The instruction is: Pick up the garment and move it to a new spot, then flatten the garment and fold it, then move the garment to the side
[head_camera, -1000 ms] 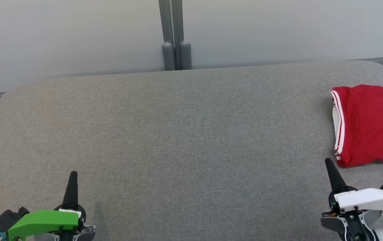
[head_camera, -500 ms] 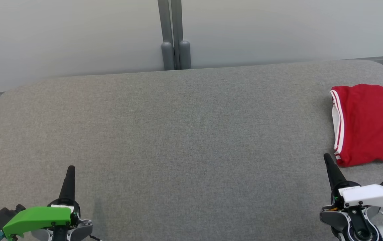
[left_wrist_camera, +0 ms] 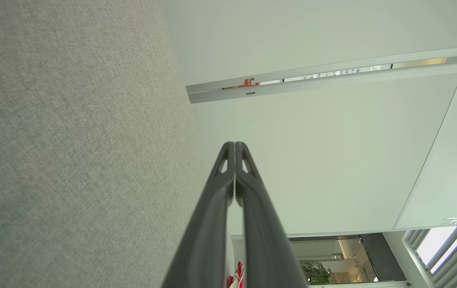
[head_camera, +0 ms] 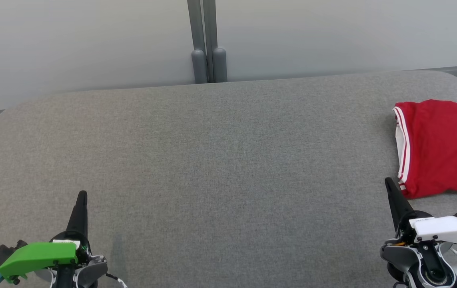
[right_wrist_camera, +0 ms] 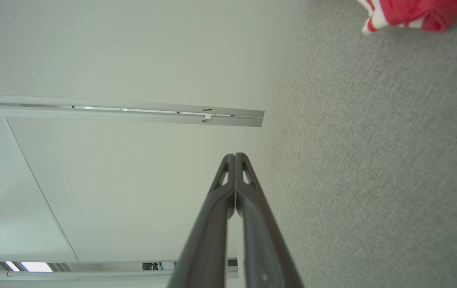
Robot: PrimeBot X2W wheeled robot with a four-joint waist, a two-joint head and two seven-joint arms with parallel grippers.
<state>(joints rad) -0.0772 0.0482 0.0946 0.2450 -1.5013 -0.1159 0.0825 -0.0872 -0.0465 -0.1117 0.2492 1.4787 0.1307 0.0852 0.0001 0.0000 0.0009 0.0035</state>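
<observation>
The garment, red with white stripes along its edge, lies folded at the right side of the grey padded table, partly cut off by the head view's right edge. A corner of the garment also shows at the top right of the right wrist view. My right gripper is shut and empty at the lower right, its tip just left of the garment's near corner, not touching it. At the lower left, far from the garment, my left gripper is shut with nothing in it. Both pairs of fingers are pressed together.
A pale partition wall with a grey post stands behind the table's far edge. The table's rounded corners fall away at the far left and far right.
Both arms have risen a little, with their tips reaching slightly further up the picture. The garment has stayed where it was.
</observation>
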